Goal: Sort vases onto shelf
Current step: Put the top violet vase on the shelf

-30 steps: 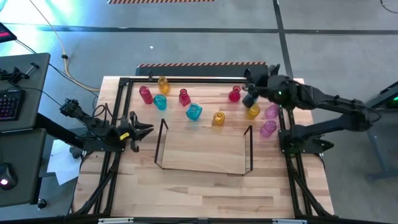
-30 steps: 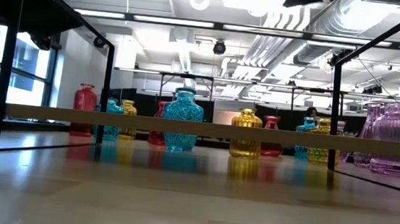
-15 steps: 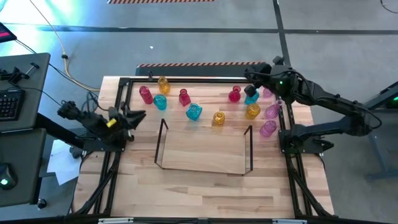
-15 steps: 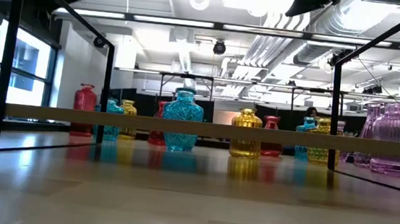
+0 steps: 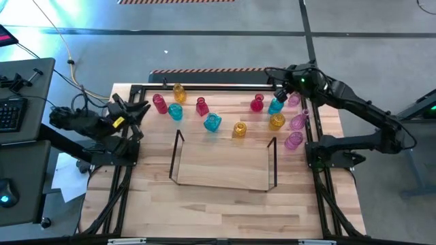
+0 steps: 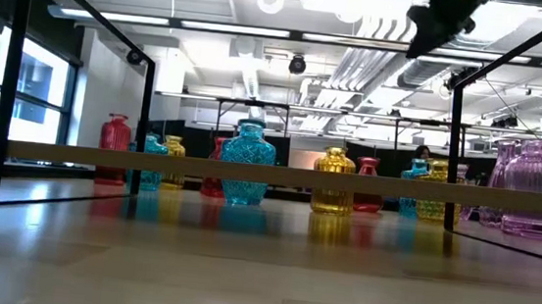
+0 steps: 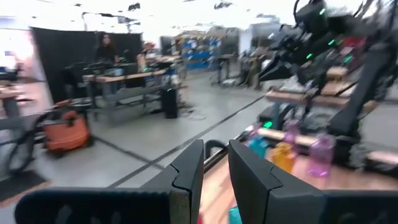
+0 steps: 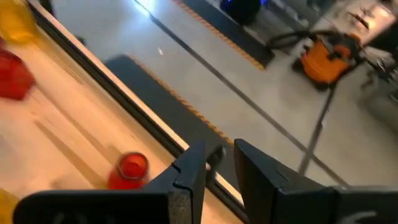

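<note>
Above the worktop's [image 5: 225, 204] far right corner, right claw [image 5: 270, 73], narrowly parted, empty: descend squarely over cyan vase [image 5: 275, 105].

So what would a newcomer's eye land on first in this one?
The scatter of coloured glass vases along the table's far side: red, pink, amber and cyan. In front of them the clear shelf holds nothing. The left gripper hovers near the table's left edge, the right gripper over the far right corner, both empty.
</note>
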### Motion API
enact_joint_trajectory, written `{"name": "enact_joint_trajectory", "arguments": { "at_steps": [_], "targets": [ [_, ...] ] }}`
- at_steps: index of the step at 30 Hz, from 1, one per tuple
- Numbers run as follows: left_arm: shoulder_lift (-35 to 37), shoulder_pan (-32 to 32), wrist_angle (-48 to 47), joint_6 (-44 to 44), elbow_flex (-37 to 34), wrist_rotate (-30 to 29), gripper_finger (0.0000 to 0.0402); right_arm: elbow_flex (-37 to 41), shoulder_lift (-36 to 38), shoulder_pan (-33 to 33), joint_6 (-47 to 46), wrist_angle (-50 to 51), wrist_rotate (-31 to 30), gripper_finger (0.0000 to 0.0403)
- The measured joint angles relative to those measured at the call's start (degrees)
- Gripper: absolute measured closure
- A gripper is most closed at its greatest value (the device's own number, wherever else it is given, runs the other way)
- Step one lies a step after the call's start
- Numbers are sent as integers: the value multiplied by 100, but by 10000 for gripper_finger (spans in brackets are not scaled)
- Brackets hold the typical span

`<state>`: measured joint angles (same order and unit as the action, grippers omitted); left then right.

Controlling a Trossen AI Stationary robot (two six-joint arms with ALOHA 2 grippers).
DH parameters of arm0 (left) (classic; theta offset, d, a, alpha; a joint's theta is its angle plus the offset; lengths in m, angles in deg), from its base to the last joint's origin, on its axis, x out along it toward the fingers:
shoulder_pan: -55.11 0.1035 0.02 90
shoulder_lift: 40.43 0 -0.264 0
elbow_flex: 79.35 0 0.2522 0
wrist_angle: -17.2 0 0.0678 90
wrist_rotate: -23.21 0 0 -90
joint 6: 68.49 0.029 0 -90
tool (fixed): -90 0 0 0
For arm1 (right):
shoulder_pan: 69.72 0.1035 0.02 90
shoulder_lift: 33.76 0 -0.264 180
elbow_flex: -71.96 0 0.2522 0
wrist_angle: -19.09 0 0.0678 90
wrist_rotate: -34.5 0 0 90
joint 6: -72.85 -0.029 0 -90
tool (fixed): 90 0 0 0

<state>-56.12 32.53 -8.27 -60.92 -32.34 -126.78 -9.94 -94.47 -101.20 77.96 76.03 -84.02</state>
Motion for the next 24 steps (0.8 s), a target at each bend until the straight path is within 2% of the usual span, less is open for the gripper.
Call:
{"name": "enact_joint_trajectory", "arguments": {
  "at_steps": [5,14,17,22,24],
  "targets": [
    [-776,403,-14,-340,102,9,335,0,-202,-464,-44,59,-143,324],
    [-1988,1428,333,-994,103,709,335,0,-675,-1353,-730,1928,-5,324],
    [-2292,1728,639,-999,103,1215,335,0,-686,-1516,-650,1831,-107,324],
    [-2712,2111,1161,-944,103,1711,335,0,-716,-1941,-278,1286,523,324],
    [-2820,2208,1259,-946,103,1818,335,0,-796,-2110,-232,1259,539,324]
  ]
}}
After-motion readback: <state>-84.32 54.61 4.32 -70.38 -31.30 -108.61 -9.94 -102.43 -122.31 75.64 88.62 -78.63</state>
